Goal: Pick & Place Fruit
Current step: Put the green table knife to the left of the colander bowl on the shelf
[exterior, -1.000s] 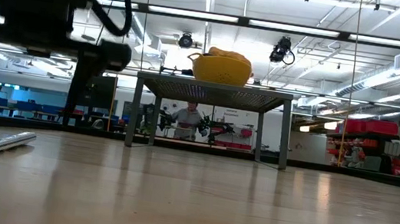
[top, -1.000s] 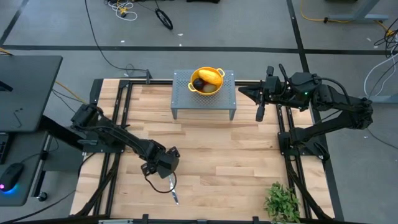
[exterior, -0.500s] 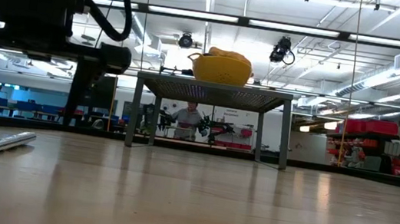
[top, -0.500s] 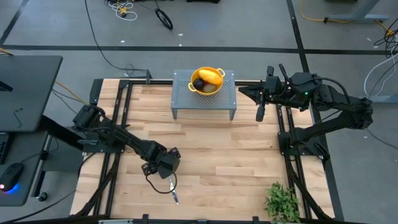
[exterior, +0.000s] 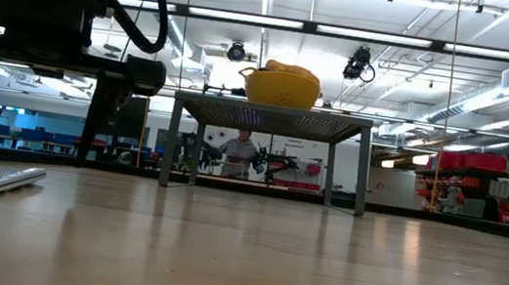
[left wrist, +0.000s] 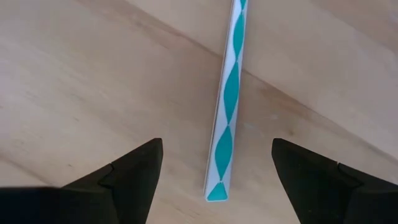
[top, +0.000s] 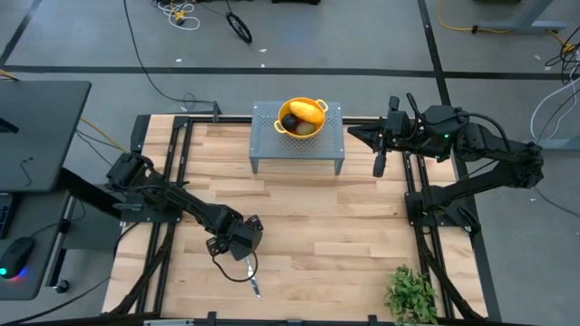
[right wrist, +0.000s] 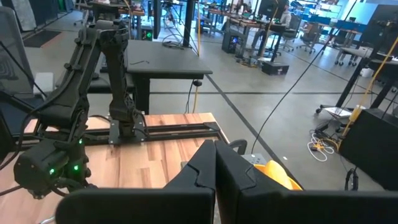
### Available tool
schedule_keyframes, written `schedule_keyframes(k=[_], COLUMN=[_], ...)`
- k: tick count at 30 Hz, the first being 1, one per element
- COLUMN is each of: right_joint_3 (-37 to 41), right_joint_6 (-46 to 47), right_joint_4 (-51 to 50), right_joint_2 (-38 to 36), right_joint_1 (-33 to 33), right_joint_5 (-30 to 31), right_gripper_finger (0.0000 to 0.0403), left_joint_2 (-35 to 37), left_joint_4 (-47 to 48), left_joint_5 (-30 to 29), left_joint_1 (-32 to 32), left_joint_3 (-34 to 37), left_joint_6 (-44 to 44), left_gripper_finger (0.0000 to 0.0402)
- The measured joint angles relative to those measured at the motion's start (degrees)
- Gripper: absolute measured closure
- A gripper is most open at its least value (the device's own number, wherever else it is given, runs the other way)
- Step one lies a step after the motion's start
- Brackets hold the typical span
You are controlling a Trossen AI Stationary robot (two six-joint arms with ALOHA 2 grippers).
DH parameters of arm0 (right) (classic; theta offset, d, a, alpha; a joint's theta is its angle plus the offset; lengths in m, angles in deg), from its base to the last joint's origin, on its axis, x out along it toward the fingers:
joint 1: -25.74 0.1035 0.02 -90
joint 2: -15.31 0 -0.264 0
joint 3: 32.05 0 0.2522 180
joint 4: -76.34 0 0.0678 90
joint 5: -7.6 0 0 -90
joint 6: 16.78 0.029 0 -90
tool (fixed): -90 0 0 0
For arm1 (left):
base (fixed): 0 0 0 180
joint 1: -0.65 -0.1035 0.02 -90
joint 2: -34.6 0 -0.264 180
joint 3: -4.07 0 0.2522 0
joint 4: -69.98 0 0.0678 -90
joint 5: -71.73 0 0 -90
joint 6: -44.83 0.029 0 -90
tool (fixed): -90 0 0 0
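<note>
Looking nearly done: your fruit (top: 304,115) sits in the yellow bowl (top: 302,119) at the bench's far edge; left gripper (top: 246,253) spread above the knife (left wrist: 226,109), right gripper (top: 379,165) closed.

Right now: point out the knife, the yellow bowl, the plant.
knife (left wrist: 225,124): left wrist view, mid-handle.
yellow bowl (exterior: 282,89): low view, front wall.
plant (top: 410,294): high view, leaf cluster centre.
</note>
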Motion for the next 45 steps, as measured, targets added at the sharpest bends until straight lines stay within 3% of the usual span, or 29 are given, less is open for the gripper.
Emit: schedule_keyframes(k=[45], right_joint_3=[0.0], right_joint_6=[-1.51], right_joint_4=[0.0], right_joint_2=[0.0], right_joint_1=[0.01], right_joint_5=[0.8], right_gripper_finger=[0.0402], left_joint_2=[0.04], left_joint_4=[-2.34], left_joint_5=[0.97], left_joint_1=[-0.28], left_joint_3=[3.98], left_joint_6=[-4.55], left_gripper_finger=[0.0101])
